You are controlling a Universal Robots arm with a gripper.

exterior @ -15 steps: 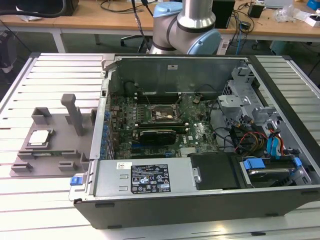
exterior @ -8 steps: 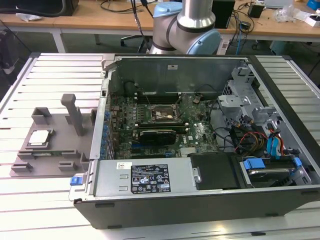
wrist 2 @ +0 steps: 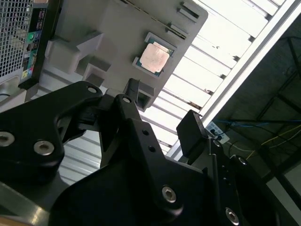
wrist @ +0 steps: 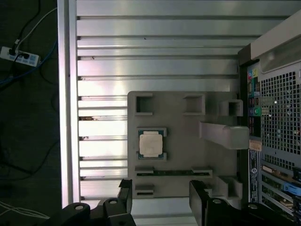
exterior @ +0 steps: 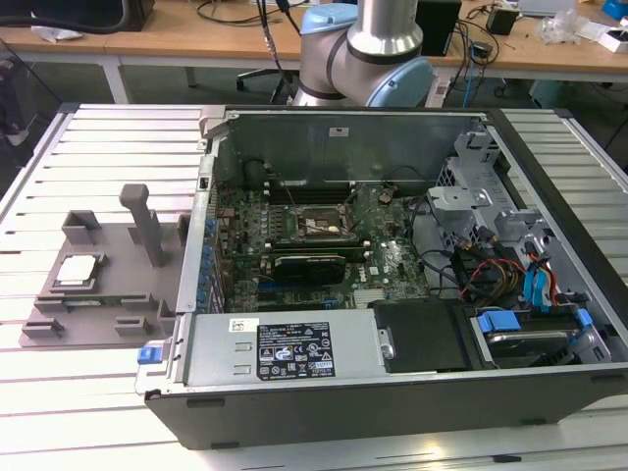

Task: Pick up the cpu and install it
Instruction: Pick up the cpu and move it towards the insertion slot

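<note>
While the cpu (wrist: 151, 143) lies flat in its pocket on the grey fixture tray (wrist: 178, 141), the fingers (wrist: 201, 200) hang released, partly open with nothing between them. In the first wrist view the chip sits beyond their tips and well apart from them. It is roughly in line with the gap but nearer one finger than the other. The tray rests on the slatted surface (wrist: 155, 61), just beside the open computer case (exterior: 324, 392).

That offset looks like the main risk. A straight descent could bring one finger down on the metal top plate or the pocket's rim instead of beside the chip's edge. The chip is thin and seated low, so a shallow grip might close on the tray walls or lift it tilted. An upright post (wrist: 223, 134) stands on the tray outside the finger farther from the chip, and a sideways correction could clip it.

The frame edge cuts off the finger bases, and their inner faces are turned away. How deep the pocket holds the chip is hard to judge. In the exterior view the socket (exterior: 312, 224) is too small to tell whether its frame is open, and the arm (exterior: 378, 49) is cut off at the picture's edge.
</note>
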